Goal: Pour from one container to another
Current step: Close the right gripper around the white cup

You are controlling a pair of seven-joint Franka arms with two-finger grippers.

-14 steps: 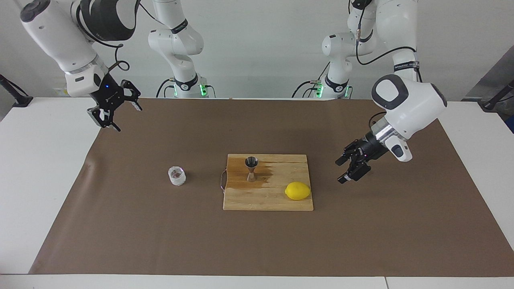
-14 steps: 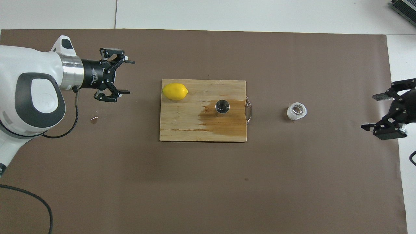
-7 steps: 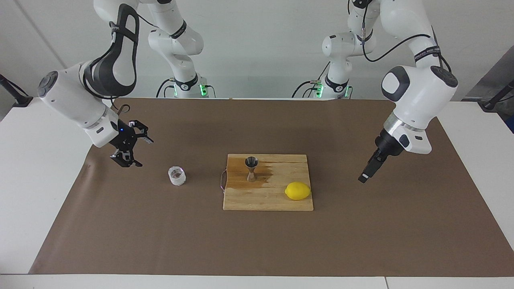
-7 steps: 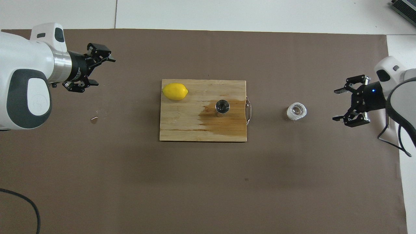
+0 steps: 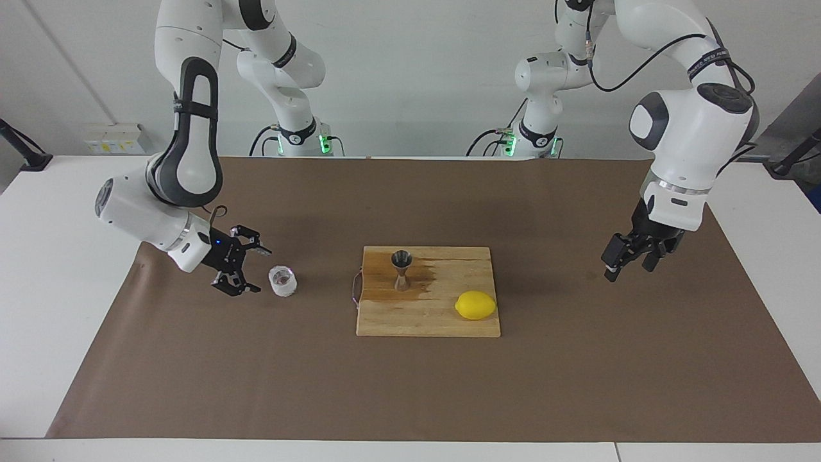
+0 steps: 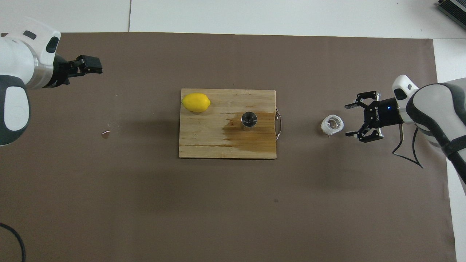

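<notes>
The clear whitish cup (image 5: pixel 282 281) stands upright on the brown paper, beside the cutting board toward the right arm's end; it also shows in the overhead view (image 6: pixel 332 124). The steel jigger (image 5: pixel 402 269) stands upright on the cutting board (image 5: pixel 442 324), on a wet stain; it appears from above in the overhead view (image 6: pixel 249 119). My right gripper (image 5: pixel 255 269) is open and low, level with the cup, its fingers just short of it and not touching; it also shows in the overhead view (image 6: pixel 348 120). My left gripper (image 5: pixel 625 263) is open and empty above the paper at the left arm's end, well away from the board (image 6: pixel 204 145).
A yellow lemon (image 5: pixel 475 305) lies on the board's corner toward the left arm's end, farther from the robots than the jigger. A wire handle (image 6: pixel 279 123) sticks out of the board toward the cup. A small speck (image 6: pixel 105 134) lies on the brown paper (image 6: pixel 233 203).
My right gripper came down from high over the paper's edge to just beside the cup. My left gripper swung away from the board toward the left arm's end and turned.
</notes>
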